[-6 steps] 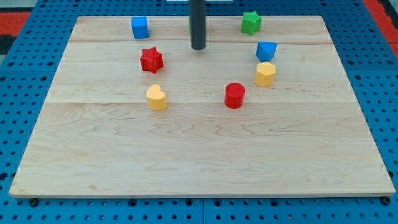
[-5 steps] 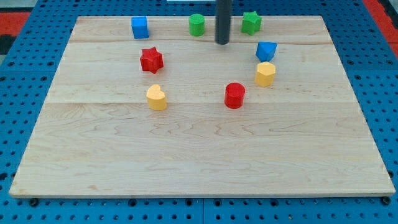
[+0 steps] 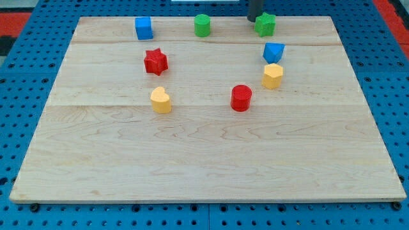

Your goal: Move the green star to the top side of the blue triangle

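Touching the green star (image 3: 266,24) at its left, my tip (image 3: 254,20) is a single rod, its upper part cut off by the view's top; the blue triangle (image 3: 273,52) sits below.

Free room: we find the board (image 3: 204,160) bare across its whole bottom half, from left edge to right edge, and along both side margins.

Obstacles, top half:
- Top edge: blue cube (image 3: 144,28), green cylinder (image 3: 202,25), green star (image 3: 266,24), with passable gaps between them.
- Our tip (image 3: 254,19) crowds the green star's left side.
- Towards the right edge: blue triangle (image 3: 273,52), with the yellow block (image 3: 273,76) just beside it below.
- Centre: red cylinder (image 3: 241,98), yellow heart (image 3: 161,100), red star (image 3: 155,61), well apart.
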Action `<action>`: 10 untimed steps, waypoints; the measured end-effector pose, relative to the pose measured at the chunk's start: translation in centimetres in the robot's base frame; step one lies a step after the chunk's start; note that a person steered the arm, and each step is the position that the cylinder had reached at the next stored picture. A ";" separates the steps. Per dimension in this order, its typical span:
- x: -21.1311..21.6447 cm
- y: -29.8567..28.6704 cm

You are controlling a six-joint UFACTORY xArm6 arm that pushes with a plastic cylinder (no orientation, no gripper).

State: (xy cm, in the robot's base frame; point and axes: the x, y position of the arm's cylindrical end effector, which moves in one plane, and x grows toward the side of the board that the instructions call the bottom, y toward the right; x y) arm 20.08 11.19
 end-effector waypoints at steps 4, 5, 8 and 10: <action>-0.8 0.6; -0.7 3.5; 2.8 -1.7; 5.9 -10.3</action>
